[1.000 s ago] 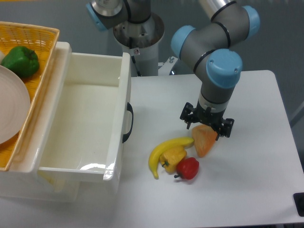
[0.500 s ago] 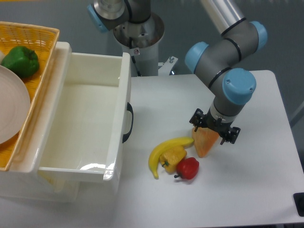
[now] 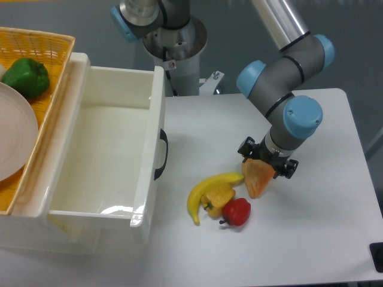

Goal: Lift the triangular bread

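The end effector is sitting low over the top of the triangular bread, with one black finger on each side of the wedge's upper end. From where I am standing, I cannot tell if the fingers are squeezing the bread or only waiting beside it.

The triangular bread is lying on the white bench, at about 3 o'clock from the banana. The banana's tip is touching it, or nearly so. The red pepper is just beside the bread, at about 7 o'clock from it, and the small yellow pepper is tucked under the banana. The big white bin is standing well apart at 9 o'clock.

I think the arm is busy with the grabbing step, and the bread is not lifted yet. The next move is probably to go further down around the bread, before a firm squeeze. It needs to be a careful one, because the banana is so close and could get bumped.
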